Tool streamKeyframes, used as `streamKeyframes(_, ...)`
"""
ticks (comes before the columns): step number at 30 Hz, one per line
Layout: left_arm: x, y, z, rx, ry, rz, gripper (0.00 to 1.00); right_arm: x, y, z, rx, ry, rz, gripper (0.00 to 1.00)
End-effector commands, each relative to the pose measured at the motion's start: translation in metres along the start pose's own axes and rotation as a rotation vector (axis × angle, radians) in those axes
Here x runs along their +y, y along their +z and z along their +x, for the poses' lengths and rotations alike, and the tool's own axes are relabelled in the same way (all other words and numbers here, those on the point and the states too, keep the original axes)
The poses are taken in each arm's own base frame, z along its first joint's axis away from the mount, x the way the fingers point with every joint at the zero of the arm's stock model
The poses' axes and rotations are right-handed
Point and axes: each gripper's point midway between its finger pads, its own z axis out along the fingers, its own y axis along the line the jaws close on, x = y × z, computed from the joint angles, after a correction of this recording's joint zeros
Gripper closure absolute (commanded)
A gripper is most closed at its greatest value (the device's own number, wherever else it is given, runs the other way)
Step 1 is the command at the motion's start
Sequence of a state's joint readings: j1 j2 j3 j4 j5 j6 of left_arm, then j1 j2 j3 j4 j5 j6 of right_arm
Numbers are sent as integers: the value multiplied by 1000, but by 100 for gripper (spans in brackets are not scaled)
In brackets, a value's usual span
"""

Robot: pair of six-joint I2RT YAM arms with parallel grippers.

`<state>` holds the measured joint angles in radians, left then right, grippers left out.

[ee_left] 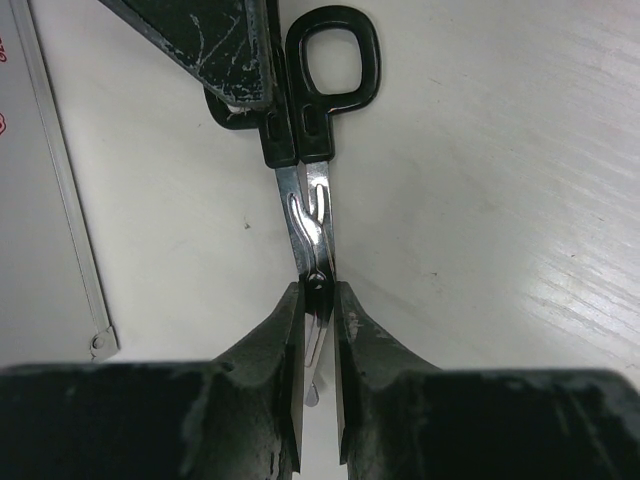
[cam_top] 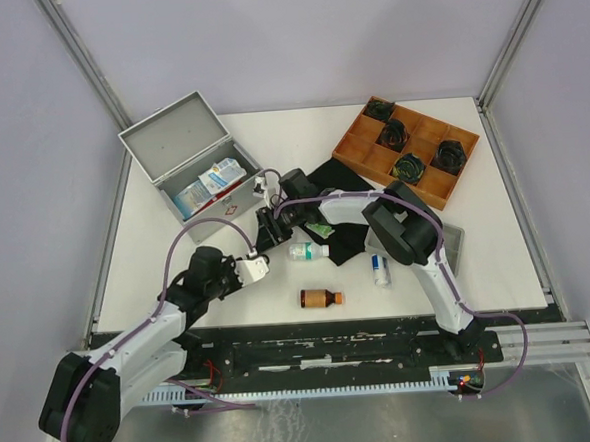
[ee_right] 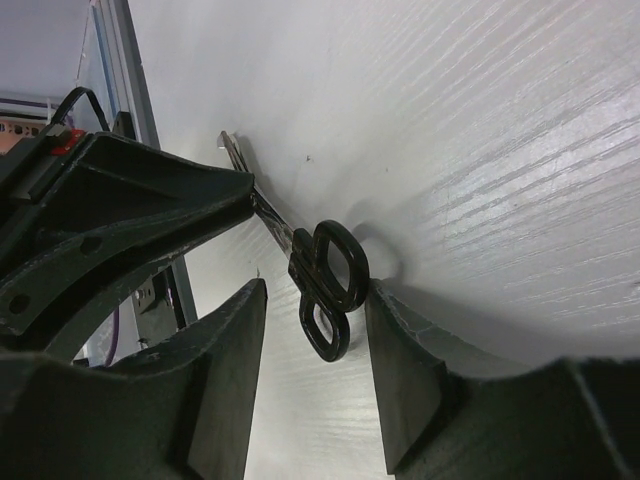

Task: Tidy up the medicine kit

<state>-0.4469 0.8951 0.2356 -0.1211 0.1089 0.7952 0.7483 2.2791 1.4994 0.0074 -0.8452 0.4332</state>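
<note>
1. Top external view: the medicine kit (cam_top: 173, 134) sits at the table's far left with its lid raised and medicine boxes (cam_top: 210, 182) inside. Just in front of it, the left gripper (cam_top: 260, 255) and right gripper (cam_top: 272, 225) meet tip to tip. A clear bottle (cam_top: 307, 250) lies beside them, an amber bottle (cam_top: 321, 299) nearer the bases, and a small white bottle (cam_top: 380, 269) to the right. A wooden divided tray (cam_top: 356, 143) stands at the far right.
2. Left wrist view: the left gripper (ee_left: 320, 300) is clamped on the blades of black-handled scissors (ee_left: 312, 215), which are held at a tilt over the white table. The handles point away, and a finger (ee_left: 215, 40) of the right gripper sits against them. A grey panel (ee_left: 40, 250) runs along the left edge.
3. Right wrist view: the right gripper (ee_right: 315, 295) has its jaws apart, one on each side of the scissors' (ee_right: 330, 285) handle loops, with a gap on the left side. The left gripper (ee_right: 245, 195) pinches the blades beyond.
</note>
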Motion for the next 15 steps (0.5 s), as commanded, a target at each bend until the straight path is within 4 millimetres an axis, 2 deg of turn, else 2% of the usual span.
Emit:
streamKeyframes(1, 9, 0, -15, -68, 64, -34, 97, 14, 3, -8, -3, -63, -77, 49)
streamKeyframes(8, 9, 0, -14, -70, 72, -39, 97, 30, 2, -12, -7, -54, -165, 60)
streamKeyframes(15, 10, -1, -19, -83, 67, -34, 96, 41, -9, -20, -23, -76, -182, 75)
